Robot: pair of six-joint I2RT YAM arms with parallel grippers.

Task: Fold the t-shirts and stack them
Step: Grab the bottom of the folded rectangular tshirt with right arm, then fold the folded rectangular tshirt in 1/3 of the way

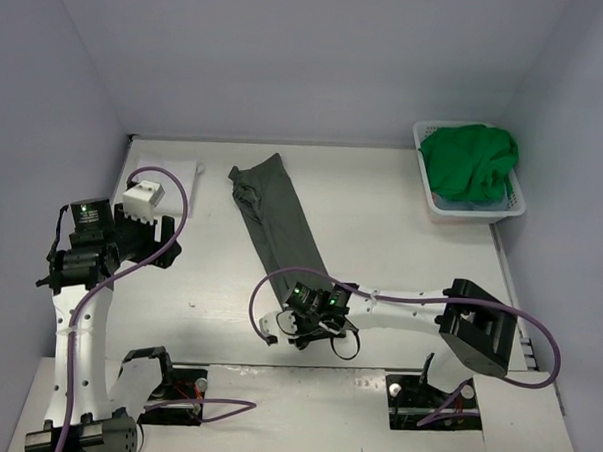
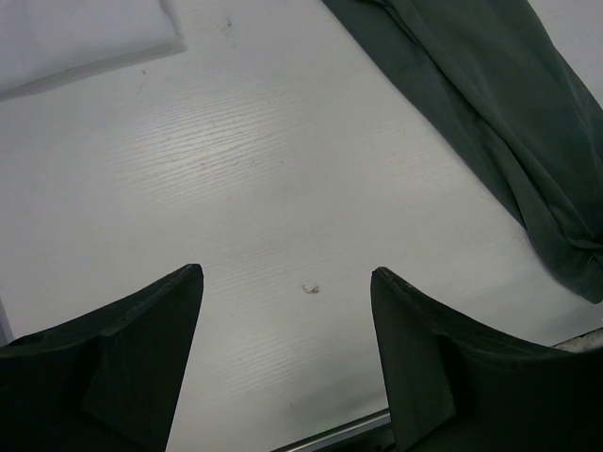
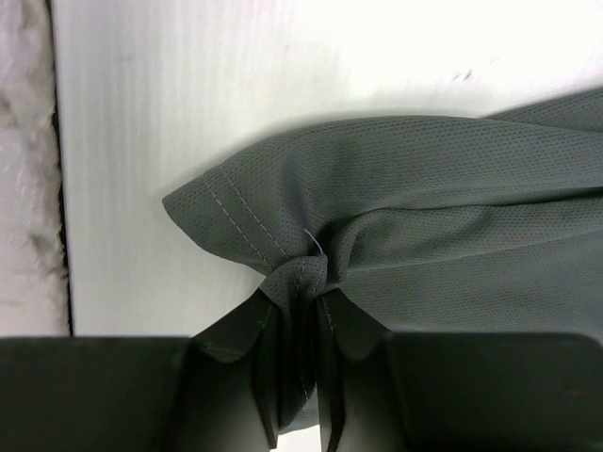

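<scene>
- flat white wood-grain bench: carries everything here; a few small dark specks mark its surface in the left wrist view
- long dark grey mesh-knit cloth shirt: lies on the bench as a narrow strip, running from the far middle diagonally toward the near centre; its far end is rumpled; the right wrist view shows the stitched hem at its near end gathered into a tuck; in the left wrist view it fills the upper right corner
- white slotted plastic laundry basket: sits at the far right corner of the bench
- bright green crumpled cloth shirt: heaped in the basket, bulging above its rim
- flat white folded cloth shirt: lies at the far left of the bench, well apart from the dark grey strip; its edge shows top left in the left wrist view
- light blue-grey cloth shirt: only a sliver shows in the basket under the green one
- right gripper: clenched on the bunched hem of the dark grey shirt, cloth pinched between its black fingers; low at the near centre
- left gripper: released, black fingers spread over bare bench, grasping nothing; near the white shirt
</scene>
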